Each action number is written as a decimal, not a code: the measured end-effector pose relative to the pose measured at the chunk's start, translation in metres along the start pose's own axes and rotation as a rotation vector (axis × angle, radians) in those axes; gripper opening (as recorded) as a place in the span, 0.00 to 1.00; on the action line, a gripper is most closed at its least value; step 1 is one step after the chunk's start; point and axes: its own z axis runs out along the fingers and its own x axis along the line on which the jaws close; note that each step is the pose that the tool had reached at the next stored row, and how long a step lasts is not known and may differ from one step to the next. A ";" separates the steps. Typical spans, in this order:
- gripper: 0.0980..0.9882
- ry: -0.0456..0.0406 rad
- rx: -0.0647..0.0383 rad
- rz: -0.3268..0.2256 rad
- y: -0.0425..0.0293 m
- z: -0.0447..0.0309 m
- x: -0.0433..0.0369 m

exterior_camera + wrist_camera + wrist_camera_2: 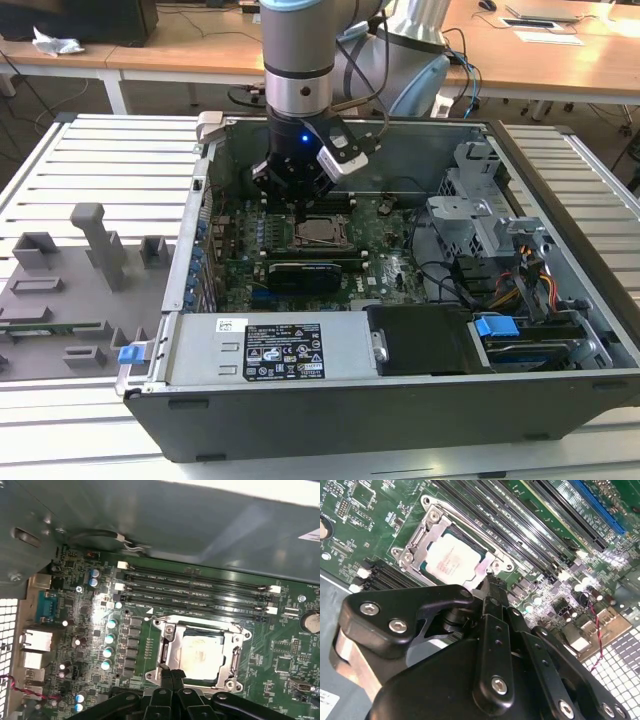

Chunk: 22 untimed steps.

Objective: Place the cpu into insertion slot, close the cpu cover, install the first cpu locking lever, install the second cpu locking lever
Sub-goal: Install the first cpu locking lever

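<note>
The black gripper (173, 673), jaws pressed together, is hanging at the edge of the square silver-rimmed insertion slot (199, 622) on the green motherboard (280, 652); the silvery square cpu (201, 655) is lying inside it

Soft, even room light is falling across the exterior view, keeping the slatted table (100, 160) bright while the computer case (400, 410) is shading its own interior. A small blue light (303, 137) is glowing on the arm's wrist. In both wrist views hard light is glaring off the cpu (451, 559) (201, 656) and bleaching patches of the motherboard (370, 525) (90, 625), while the tool (489, 582) (172, 672) is looming dark.
</note>
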 end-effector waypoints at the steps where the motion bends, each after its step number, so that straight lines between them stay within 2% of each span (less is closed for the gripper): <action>1: 0.01 0.0000 0.000 0.000 0.0001 0.0000 0.0007; 2: 0.01 -0.0002 -0.002 0.000 0.0001 -0.0001 0.0012; 3: 0.01 -0.0015 -0.011 0.001 0.0003 -0.0001 0.0027; 4: 0.01 -0.0035 -0.025 0.001 0.0006 -0.0002 0.0049; 5: 0.01 -0.0066 -0.047 0.002 0.0008 -0.0003 0.0072; 7: 0.01 -0.0094 -0.067 0.003 0.0011 -0.0003 0.0098; 8: 0.01 -0.0113 -0.081 0.003 0.0013 -0.0004 0.0120; 10: 0.01 -0.0131 -0.093 0.004 0.0017 -0.0005 0.0155; 12: 0.01 -0.0137 -0.098 0.004 0.0020 -0.0005 0.0188; 13: 0.01 -0.0151 -0.108 0.004 0.0023 -0.0005 0.0224; 15: 0.01 -0.0177 -0.127 0.005 0.0024 -0.0005 0.0245; 16: 0.01 -0.0204 -0.146 0.006 0.0024 -0.0004 0.0263; 22: 0.01 -0.0313 -0.223 0.009 0.0027 -0.0003 0.0322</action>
